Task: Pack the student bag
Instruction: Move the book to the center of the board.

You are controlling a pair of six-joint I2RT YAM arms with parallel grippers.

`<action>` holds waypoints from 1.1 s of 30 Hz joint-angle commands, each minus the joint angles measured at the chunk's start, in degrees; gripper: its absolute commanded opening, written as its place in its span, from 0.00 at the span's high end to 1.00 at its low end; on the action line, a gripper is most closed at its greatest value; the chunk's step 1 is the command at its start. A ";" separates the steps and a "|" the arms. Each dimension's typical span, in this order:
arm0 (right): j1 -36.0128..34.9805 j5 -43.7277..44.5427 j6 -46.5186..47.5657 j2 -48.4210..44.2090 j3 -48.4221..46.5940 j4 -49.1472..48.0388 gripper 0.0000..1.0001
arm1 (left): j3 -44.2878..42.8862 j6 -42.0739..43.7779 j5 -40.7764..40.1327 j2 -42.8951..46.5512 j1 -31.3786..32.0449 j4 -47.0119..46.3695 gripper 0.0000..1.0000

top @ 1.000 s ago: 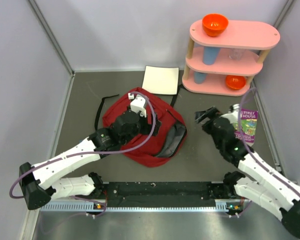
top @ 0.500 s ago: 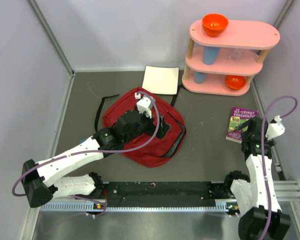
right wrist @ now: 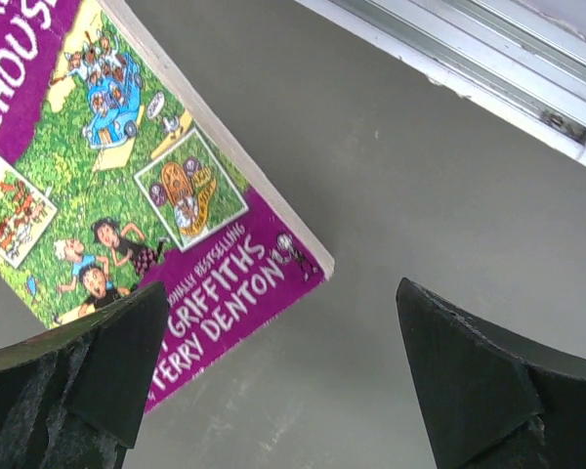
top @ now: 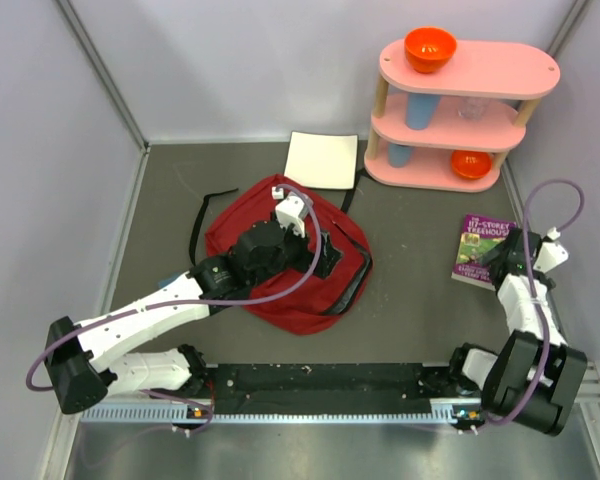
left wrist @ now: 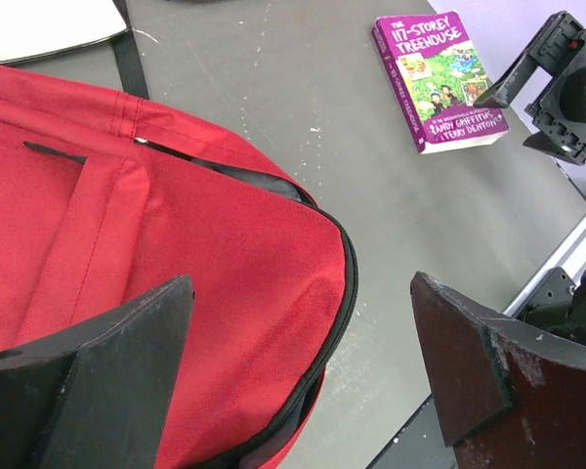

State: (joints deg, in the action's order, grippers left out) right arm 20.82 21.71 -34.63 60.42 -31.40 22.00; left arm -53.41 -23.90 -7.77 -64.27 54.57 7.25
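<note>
The bag (top: 290,305) lies flat on the table (top: 410,300), a little left of the middle. The left gripper (left wrist: 298,293) is above the bag's right edge, with its fingers wide apart and nothing between them. A purple book (top: 483,250) lies flat at the right, well apart from the bag. The right gripper (right wrist: 283,303) is over the book's near corner, also wide apart and holding nothing. A white sheet (top: 322,160) lies just behind the bag.

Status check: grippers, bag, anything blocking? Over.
Both open: left gripper over the bag, right gripper over the book corner. Book flat outside the bag, not yet packed. Nothing between them.
</note>
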 commanded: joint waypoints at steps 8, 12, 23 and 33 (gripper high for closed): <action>5.99 -16.71 2.99 12.94 -1.03 -17.87 0.01 | -2.05 0.35 2.14 -2.26 -0.34 -4.08 0.02; 5.99 -17.67 3.08 16.38 -1.82 -18.66 0.03 | -1.96 0.00 2.85 -3.14 -0.34 -5.14 0.02; 5.99 -22.86 3.87 10.33 3.89 -20.24 0.59 | -1.88 -0.27 2.93 -4.46 -0.34 -5.22 0.02; 5.99 -31.29 4.05 9.98 5.38 -21.56 1.00 | -0.21 -0.97 2.50 -3.93 -0.34 -5.92 0.03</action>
State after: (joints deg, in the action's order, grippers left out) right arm 26.81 -3.01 -31.51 70.24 -27.31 -0.67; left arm -53.45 -24.16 -5.32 -69.17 54.41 4.78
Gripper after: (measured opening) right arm 0.039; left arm 0.972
